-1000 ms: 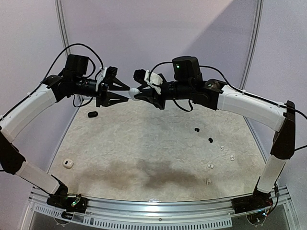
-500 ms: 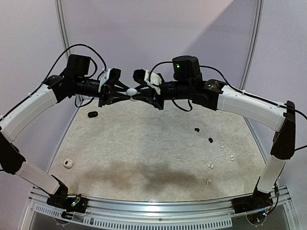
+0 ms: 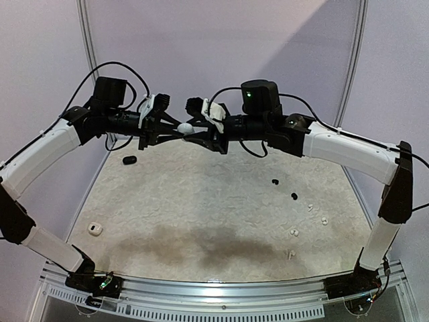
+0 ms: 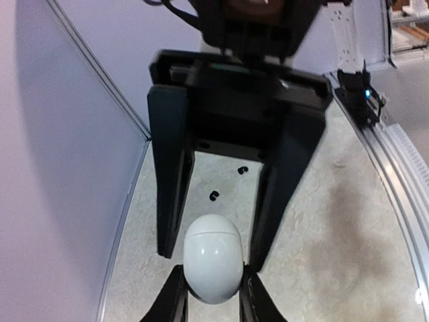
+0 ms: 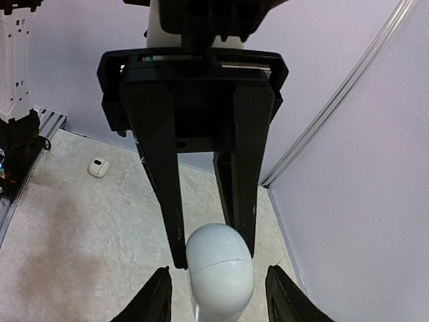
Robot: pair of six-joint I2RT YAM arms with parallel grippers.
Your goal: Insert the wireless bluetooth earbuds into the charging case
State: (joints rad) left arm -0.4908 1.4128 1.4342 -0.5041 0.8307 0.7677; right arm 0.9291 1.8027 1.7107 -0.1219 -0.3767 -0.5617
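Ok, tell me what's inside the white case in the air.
The white case, gripped by the left end effector, is shut: only shell and lid seam show; any contents are hidden.

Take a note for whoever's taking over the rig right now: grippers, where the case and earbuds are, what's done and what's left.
Left gripper: shut on the white case, held in the air above mid-table, lid closed.
Right gripper: open, fingers either side of that case, not touching it.
Earbuds: two black earbuds and four white earbuds lie loose on the right side of the table.
Left side of the table: a black case and a second white case.
Done: one case lifted.
Left: open its lid and seat the buds; all six lie outside.
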